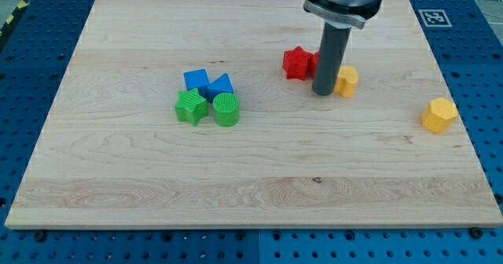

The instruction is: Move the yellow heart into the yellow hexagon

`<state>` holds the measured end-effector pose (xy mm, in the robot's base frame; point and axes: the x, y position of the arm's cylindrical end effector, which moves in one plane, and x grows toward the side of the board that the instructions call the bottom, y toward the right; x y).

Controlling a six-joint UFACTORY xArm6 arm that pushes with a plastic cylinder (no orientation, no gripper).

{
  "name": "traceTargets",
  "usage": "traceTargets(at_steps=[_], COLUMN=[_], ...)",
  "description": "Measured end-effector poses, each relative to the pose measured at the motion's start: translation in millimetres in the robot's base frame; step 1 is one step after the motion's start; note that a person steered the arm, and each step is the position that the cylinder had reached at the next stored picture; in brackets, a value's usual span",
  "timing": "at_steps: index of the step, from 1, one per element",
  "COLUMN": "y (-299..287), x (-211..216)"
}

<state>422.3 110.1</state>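
Camera view shows my tip (323,92) bare, holding nothing, touching the yellow heart (346,81) on its right, likely light, rigid, and prone to pivoting unless pushed centrally toward the yellow hexagon (438,115).

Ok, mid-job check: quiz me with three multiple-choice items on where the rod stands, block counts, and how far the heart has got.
1. My tip stands:
A. just on the view's left of the yellow heart
B. beside the green blocks
C. at the yellow hexagon

2. Blue blocks on the board:
A. none
B. two
C. four

3. The heart and hexagon are:
A. touching
B. stacked
C. apart

Answers: 1 A, the rod's end sits against the heart's left side. 2 B, two blue blocks sit above the green pair. 3 C, bare wood lies between them.
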Motion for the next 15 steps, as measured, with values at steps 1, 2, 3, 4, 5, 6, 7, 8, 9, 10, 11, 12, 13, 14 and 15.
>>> traceTargets(at_steps=[1,2,3,4,5,6,7,8,9,10,11,12,13,14,15], y=[13,12,12,12,11,11,41,48,7,29,54,58,44,66,99], x=[0,0,-1,-1,-1,-4,-9,-9,-49,-46,-10,-35,-71,-58,-44])
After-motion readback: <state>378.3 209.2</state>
